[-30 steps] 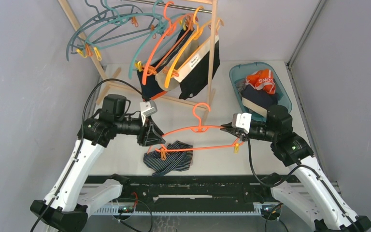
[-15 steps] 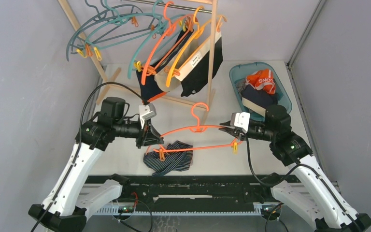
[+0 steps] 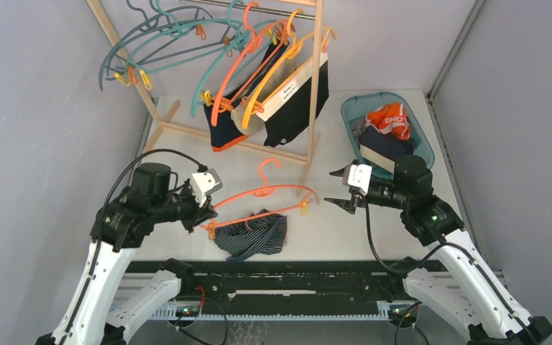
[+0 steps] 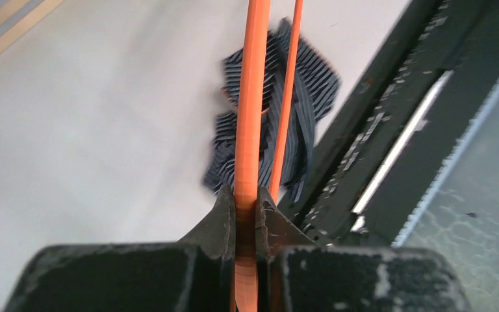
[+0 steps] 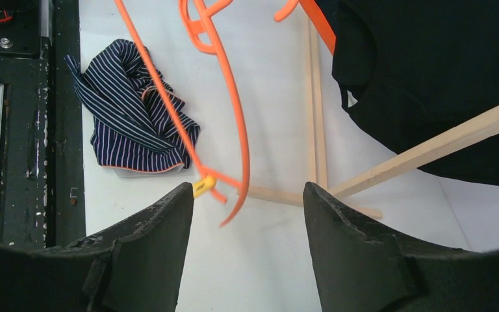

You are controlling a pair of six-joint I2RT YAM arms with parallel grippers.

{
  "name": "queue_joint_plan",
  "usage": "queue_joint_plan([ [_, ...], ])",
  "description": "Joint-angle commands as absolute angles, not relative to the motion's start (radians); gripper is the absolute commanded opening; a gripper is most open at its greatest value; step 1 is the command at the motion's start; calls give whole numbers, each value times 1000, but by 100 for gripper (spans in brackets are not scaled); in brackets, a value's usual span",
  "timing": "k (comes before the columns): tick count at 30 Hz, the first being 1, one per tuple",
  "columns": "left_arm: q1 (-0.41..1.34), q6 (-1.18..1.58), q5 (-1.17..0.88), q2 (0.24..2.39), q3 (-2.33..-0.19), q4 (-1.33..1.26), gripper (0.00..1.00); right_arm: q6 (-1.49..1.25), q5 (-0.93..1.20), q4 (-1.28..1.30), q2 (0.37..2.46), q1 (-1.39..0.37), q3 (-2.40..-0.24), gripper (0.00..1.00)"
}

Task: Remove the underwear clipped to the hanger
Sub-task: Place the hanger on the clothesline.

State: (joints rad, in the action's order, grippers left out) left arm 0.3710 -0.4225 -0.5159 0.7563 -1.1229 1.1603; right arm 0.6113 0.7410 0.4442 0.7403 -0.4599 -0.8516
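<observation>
Top external view: left pincer (image 3: 201, 218) pinches the orange hanger (image 3: 262, 192) above the desk (image 3: 398, 237); right pincer (image 3: 339, 188) is spread, empty. Striped underwear (image 3: 255, 237) lies beneath, unclipped; other underwear (image 3: 295, 108) awaits on the rack (image 3: 316, 72).

Navy briefs (image 3: 255, 236) with thin pale stripes, an orange hanger (image 3: 262, 190), a teal basket (image 3: 359, 103)

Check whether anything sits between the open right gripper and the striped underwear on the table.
Yes: the orange hanger's free end, with its yellow clip, lies between the right gripper and the striped underwear. The left gripper grips its other end.
</observation>
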Motion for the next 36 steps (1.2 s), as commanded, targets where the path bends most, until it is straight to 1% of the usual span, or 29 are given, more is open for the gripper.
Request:
queue_joint_plan([
  [1, 373, -419, -246, 675, -1168, 1175, 0, 592, 733, 411, 734, -459, -852, 62],
  [4, 362, -400, -105, 642, -1167, 1188, 0, 589, 732, 413, 739, -459, -851, 62],
  [7, 326, -395, -30, 625, -1173, 1224, 0, 587, 726, 414, 741, -460, -851, 62],
  [17, 153, -389, 77, 564, -1197, 1252, 0, 592, 714, 421, 740, -470, -852, 62],
  [22, 100, -342, 124, 587, -1233, 1195, 0, 599, 707, 427, 741, -477, -852, 62],
  [25, 98, -323, 170, 625, -1258, 1139, 0, 601, 703, 427, 741, -483, -852, 62],
  [29, 98, -335, 172, 680, -1333, 1089, 0, 603, 696, 429, 741, -489, -852, 62],
  [36, 98, -389, 14, 821, -1529, 1122, 0, 603, 695, 429, 745, -489, -852, 62],
])
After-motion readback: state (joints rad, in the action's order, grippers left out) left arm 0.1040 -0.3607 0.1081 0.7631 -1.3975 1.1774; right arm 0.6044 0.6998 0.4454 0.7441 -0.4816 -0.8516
